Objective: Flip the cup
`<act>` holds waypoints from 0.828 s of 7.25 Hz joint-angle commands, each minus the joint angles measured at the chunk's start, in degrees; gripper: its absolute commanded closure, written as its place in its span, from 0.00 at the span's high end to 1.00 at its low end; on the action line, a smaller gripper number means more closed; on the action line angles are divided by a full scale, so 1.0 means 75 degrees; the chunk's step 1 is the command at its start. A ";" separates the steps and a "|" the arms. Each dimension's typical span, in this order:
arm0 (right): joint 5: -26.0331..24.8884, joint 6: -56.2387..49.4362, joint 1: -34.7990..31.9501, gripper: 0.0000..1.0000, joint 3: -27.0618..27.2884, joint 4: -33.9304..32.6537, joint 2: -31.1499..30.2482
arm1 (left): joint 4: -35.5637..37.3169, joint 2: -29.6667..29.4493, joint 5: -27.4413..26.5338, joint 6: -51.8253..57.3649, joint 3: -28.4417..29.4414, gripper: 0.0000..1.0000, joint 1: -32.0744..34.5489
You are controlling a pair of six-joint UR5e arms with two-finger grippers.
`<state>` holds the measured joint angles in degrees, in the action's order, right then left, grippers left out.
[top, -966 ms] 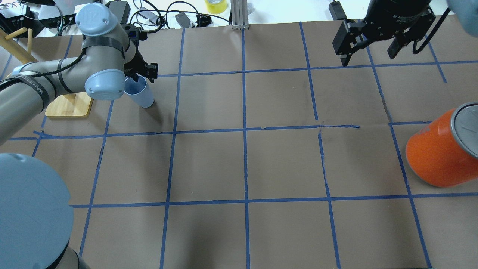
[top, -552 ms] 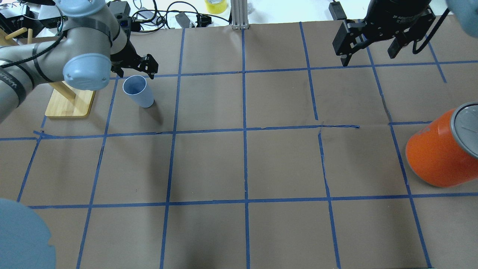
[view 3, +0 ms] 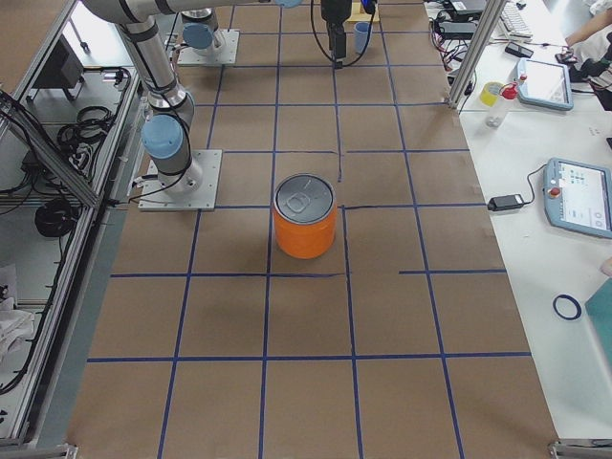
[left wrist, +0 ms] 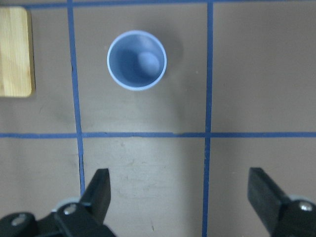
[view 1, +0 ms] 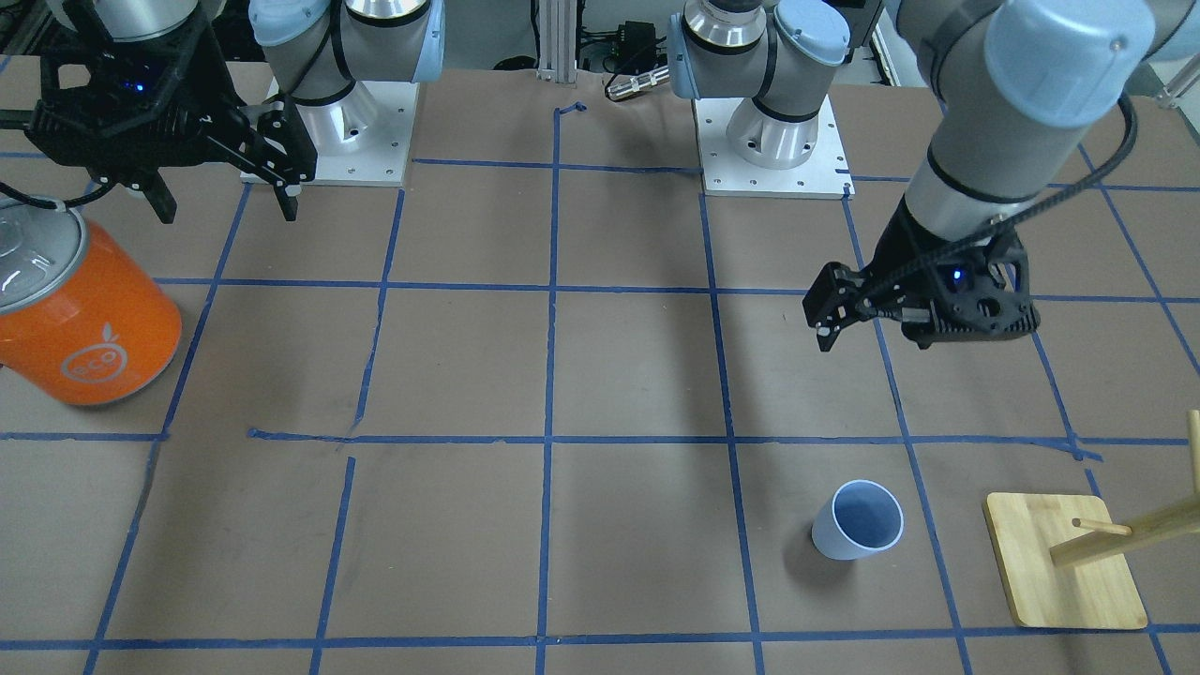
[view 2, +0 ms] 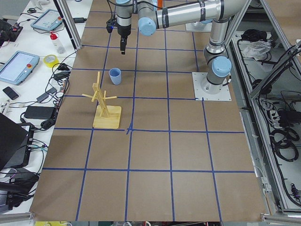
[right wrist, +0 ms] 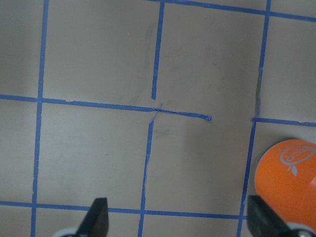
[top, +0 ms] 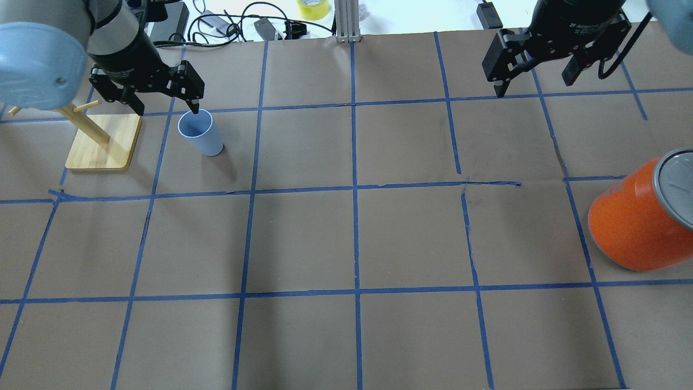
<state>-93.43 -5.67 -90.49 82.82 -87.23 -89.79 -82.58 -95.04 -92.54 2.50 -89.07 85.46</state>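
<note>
Upper left, the cup [top: 200, 132] stood upright, empty. The lidded orange can [top: 633, 227] was cut off at right. Left gripper [top: 165, 103] and right gripper [top: 533, 81] gaped apart.

The cup [top: 200, 132], a small pale lavender-blue tapered tumbler with a darker blue inside, stands upright, mouth up and empty, near the far edge of the bench [top: 352, 244], toward the robot's left corner.

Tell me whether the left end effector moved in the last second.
Yes: overhead, the left end effector shifted left toward the wooden rack's base.
</note>
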 commanded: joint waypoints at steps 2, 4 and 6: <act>-0.0012 0.0053 0.0006 1.00 -0.0004 0.0006 -0.0016 | -0.1574 0.1115 0.0847 -0.0181 -0.0100 1.00 0.0031; 0.0000 0.0076 -0.0005 1.00 0.0008 0.0006 0.0007 | -0.1634 0.1328 0.0492 -0.0158 -0.0205 1.00 0.0031; 0.0012 0.0100 -0.0005 1.00 0.0008 0.0017 -0.0005 | -0.1622 0.1363 0.0479 -0.0169 -0.0229 1.00 0.0031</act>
<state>-93.38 -5.00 -90.52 82.87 -87.17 -89.77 -94.71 -85.16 -88.76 1.26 -90.63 85.66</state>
